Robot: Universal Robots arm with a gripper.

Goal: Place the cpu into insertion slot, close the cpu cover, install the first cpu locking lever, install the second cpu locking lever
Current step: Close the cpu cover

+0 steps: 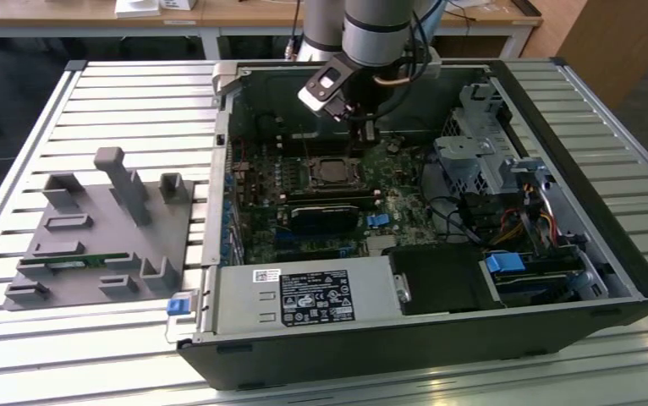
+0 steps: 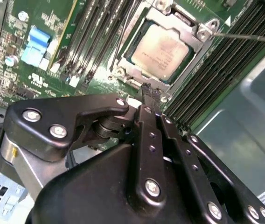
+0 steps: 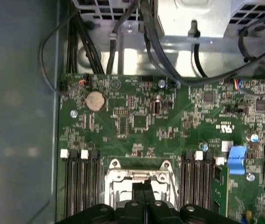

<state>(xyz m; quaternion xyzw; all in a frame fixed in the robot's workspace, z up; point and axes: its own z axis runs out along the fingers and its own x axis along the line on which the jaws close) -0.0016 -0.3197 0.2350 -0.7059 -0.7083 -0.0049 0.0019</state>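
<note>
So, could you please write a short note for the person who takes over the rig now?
Hand: shut, holding nothing, tip close to the cpu cover edge.
Cpu: lies within the cover's cut-out, with the cover flat around it.
Done: cpu placed, cover closed.
Left: both locking levers, it seems; one thin lever juts out past the cover.

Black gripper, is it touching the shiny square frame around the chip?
Cannot tell: in the second wrist view the black gripper hides the edge of the silvery square cpu cover.
</note>
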